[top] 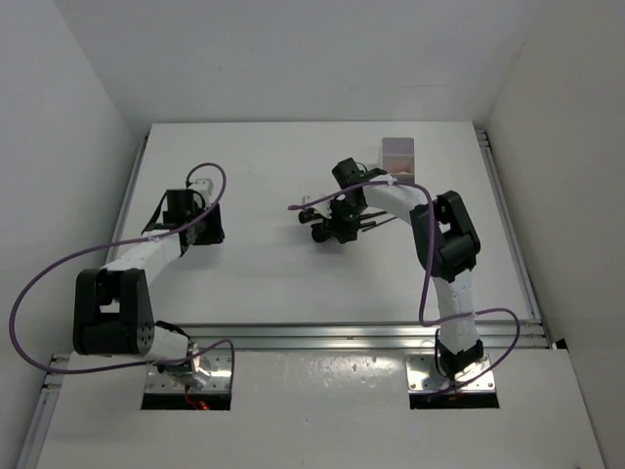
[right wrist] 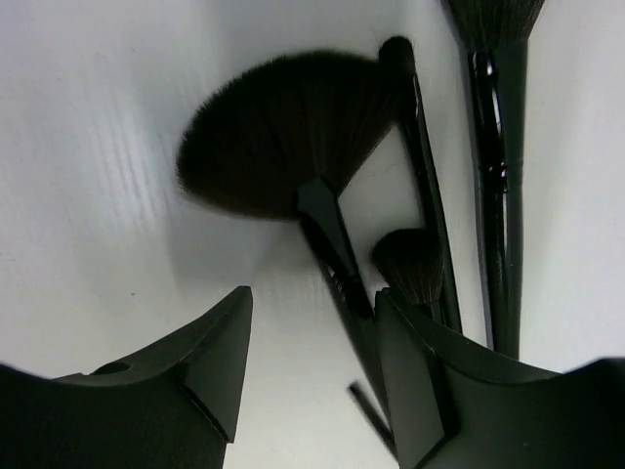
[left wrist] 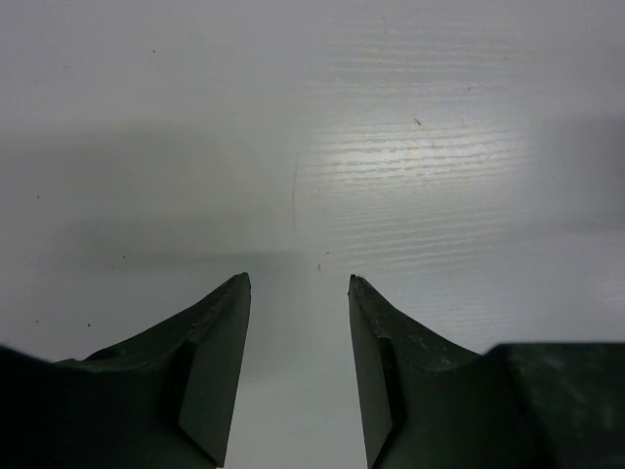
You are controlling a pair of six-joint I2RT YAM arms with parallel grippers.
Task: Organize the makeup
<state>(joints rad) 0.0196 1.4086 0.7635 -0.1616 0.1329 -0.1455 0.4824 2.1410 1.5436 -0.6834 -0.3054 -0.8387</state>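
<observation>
Hovering over the black brushes (right wrist: 493, 176) on the counter (top: 264, 156), your right hand (right wrist: 312, 293) stands apart, the fan brush (right wrist: 278, 132) handle beside one finger; your left hand (left wrist: 298, 279), also apart, sits well left of the brushes.

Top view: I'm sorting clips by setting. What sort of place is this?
Probably a robot test cell, not a home: a white table boxed in by plain white walls, a left arm and right arm bolted at its near edge, and a metal rail across the front.
</observation>
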